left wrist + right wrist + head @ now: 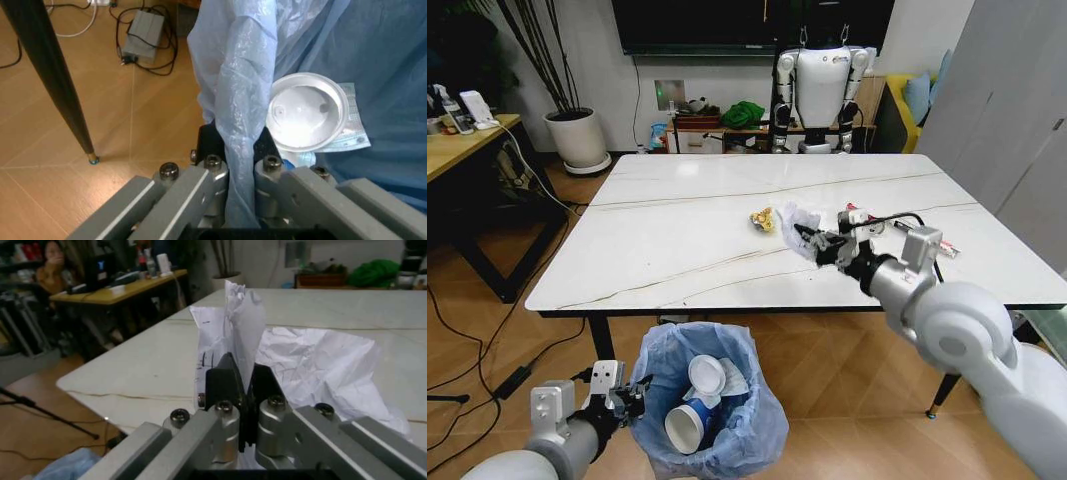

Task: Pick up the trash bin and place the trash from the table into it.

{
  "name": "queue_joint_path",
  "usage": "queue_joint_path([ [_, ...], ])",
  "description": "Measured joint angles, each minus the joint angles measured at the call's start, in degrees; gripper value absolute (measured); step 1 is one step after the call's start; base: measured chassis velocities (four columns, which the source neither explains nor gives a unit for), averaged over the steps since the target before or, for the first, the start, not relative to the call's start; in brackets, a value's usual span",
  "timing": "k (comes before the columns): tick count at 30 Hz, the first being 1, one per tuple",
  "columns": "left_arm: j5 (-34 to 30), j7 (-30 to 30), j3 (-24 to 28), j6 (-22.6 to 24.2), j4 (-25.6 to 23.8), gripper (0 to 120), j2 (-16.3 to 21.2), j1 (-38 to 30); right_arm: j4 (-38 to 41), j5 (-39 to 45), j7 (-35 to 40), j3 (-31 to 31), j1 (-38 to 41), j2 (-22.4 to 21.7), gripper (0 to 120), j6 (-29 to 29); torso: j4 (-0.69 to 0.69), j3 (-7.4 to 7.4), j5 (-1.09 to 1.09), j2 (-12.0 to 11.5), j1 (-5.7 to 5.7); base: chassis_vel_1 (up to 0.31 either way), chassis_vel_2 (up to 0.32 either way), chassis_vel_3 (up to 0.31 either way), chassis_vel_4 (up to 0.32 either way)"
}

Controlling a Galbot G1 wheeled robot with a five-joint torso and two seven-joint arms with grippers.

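Left gripper (630, 398): clamped on bin (710, 400) rim.
Right gripper (812, 240): pinching paper (797, 222).
Done: cup (689, 423), lid (706, 375) binned.
Left: wrapper (762, 219), can (855, 215) beside gripper.

Left gripper (632, 397): low, beside the body, fingers clamped together.
Right gripper (810, 240): arm extended forward, fingers pinched closed.

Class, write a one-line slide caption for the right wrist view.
Right gripper shut on crumpled white paper above the glossy white marble-look table.
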Motion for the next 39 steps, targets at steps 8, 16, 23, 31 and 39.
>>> queue_joint_path([
  [8, -0.54, -0.09, 0.73, 0.00, 0.00, 0, 1.05, -1.04, 7.19, -1.02, -10.97, -4.78, -3.75, -1.94, 0, 2.52, 0.01, 0.01, -0.01, 0.00, 0.00, 0.000, 0.000, 0.000, 0.000],
  [16, -0.70, -0.09, 1.52, 0.00, 0.00, 0, 1.40, -1.46, 7.83, -5.84, -13.97, -16.05, -1.63, -3.74, 0, 3.54, 0.01, 0.01, -0.01, 0.00, 0.00, 0.000, 0.000, 0.000, 0.000],
  [23, -0.41, -0.08, 1.57, 0.00, 0.00, 0, 0.98, -1.30, 4.95, -9.30, -12.49, -26.62, 2.16, -2.25, 0, 3.66, 0.02, 0.02, -0.01, 0.00, 0.01, 0.000, 0.000, 0.000, 0.000],
  [31, -0.33, -0.06, 1.48, 0.00, 0.00, 0, 0.80, -1.10, 1.72, -10.74, -10.71, -29.88, 4.80, -0.71, 20, 3.35, 0.02, 0.02, -0.01, -0.01, 0.02, 0.000, 0.000, 0.000, 0.000],
  [39, -0.34, 0.01, 1.36, 0.00, 0.00, 0, 0.86, -1.31, 1.21, -10.04, -9.88, -29.29, 5.80, -0.09, 48, 2.68, 0.02, 0.02, -0.01, -0.01, 0.01, 0.000, 0.000, 0.000, 0.000],
])
